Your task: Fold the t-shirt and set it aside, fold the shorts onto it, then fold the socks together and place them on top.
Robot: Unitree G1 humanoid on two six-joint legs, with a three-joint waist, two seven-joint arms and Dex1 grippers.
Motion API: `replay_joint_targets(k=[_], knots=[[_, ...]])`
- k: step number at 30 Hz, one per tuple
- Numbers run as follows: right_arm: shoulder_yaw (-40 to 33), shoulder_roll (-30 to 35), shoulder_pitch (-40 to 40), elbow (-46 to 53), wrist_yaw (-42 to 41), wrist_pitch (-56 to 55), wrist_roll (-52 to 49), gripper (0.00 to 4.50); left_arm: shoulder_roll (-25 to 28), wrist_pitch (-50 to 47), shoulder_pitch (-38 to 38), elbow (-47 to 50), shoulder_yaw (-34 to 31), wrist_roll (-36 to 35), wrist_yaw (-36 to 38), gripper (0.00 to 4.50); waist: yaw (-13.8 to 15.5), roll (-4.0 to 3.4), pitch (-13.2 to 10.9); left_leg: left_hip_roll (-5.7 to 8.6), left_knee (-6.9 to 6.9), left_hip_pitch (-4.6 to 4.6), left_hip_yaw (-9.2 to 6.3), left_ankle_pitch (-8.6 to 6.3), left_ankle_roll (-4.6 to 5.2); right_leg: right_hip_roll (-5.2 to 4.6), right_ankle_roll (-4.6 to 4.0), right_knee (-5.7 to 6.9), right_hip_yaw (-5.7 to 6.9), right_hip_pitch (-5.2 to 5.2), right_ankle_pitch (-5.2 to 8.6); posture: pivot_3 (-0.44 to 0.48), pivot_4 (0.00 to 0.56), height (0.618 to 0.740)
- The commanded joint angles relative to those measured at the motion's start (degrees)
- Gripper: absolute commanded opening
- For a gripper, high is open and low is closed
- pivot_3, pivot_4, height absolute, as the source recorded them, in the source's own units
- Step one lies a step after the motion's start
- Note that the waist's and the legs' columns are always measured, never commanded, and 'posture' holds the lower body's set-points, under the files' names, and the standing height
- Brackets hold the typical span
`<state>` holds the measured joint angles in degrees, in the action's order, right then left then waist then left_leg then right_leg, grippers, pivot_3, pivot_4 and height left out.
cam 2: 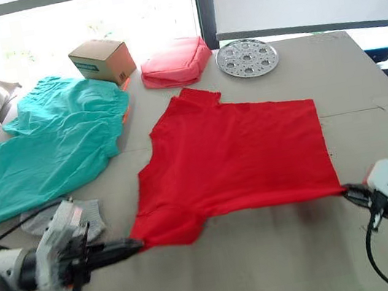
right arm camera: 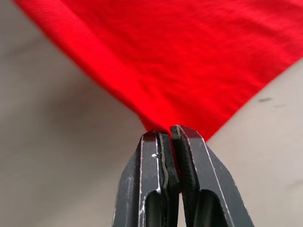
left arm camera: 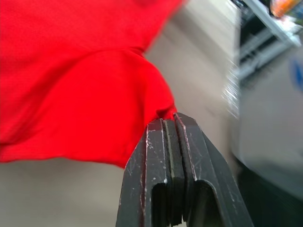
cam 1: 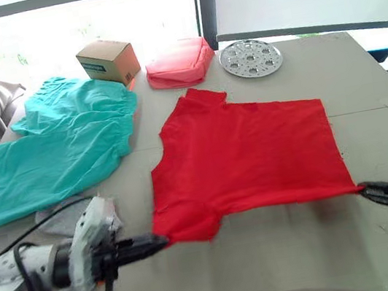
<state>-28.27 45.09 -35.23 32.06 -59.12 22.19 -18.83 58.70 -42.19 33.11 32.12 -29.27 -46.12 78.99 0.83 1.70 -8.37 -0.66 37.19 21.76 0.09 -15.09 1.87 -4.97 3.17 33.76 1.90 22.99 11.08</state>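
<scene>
Both tools, left (cam 1: pixel 161 241) and right (cam 1: pixel 363 190), clench the t-shirt's (cam 1: pixel 247 155) near corners, bare table (cam 1: pixel 293 255) below.

Bare table (cam 1: pixel 359 67) right of t-shirt (cam 1: pixel 247 155)

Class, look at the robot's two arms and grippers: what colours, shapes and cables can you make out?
The left gripper has slim black fingers on a silver-white wrist housing with a black cable looping off. The right gripper has black fingers, a white blocky housing and a black cable hanging below. Up close, the jaws are scuffed black.
</scene>
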Motion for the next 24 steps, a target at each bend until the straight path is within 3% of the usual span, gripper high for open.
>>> replay_joint_targets(k=[1,6,9,14,19,24], knots=[[-4.95,2.71,-5.43,3.02,-5.95,0.88,-2.53,0.0,2.16,-0.03,4.61,1.34,-4.07,-0.05,6.72,0.03,0.18,0.03,0.04,0.0,0.01,0.0,0.0,-0.01,-0.01,-0.01,-0.01,0.0,0.01,0.0,0.02,0.0,0.15,0.739],[-7.88,6.24,-6.25,4.64,-10.01,4.66,-6.96,0.0,3.56,-1.31,3.55,-0.25,-6.08,-1.36,7.79,0.03,0.24,0.11,0.1,0.0,0.12,0.04,0.01,-0.17,-0.28,-0.09,0.09,-0.03,-0.02,0.0,0.08,0.0,0.15,0.739],[-4.45,8.86,2.35,-0.14,-8.76,5.99,-8.29,0.0,3.59,-5.53,-7.58,-6.84,-1.12,-3.58,1.63,0.03,0.27,0.13,0.1,0.01,0.13,0.05,-0.03,-0.18,-0.28,-0.09,0.11,0.0,0.02,0.02,0.09,0.0,0.15,0.739],[3.72,12.97,12.57,-7.81,-7.28,5.27,-3.56,0.0,3.25,-5.7,-18.66,-16.02,7.93,0.89,-0.82,0.03,0.16,0.2,0.05,0.05,0.01,0.14,-0.01,-0.08,0.03,-0.03,0.09,-0.04,0.04,0.12,0.09,0.0,0.15,0.739],[9.0,14.4,18.76,-8.68,-6.01,6.48,-2.3,0.0,3.47,-3.18,-21.57,-17.2,11.89,4.55,-2.09,0.03,0.11,0.23,0.1,0.08,-0.02,0.21,-0.03,-0.09,0.06,0.01,-0.21,-0.02,0.03,0.14,0.0,0.0,0.15,0.739],[13.74,14.44,22.44,-9.65,-4.79,5.86,0.19,0.0,1.43,-0.35,-24.84,-16.4,14.12,6.78,-5.08,0.03,0.23,0.22,0.1,0.06,0.1,0.12,0.03,-0.09,0.05,-0.04,0.02,0.05,-0.01,0.12,0.13,0.0,0.15,0.739]])
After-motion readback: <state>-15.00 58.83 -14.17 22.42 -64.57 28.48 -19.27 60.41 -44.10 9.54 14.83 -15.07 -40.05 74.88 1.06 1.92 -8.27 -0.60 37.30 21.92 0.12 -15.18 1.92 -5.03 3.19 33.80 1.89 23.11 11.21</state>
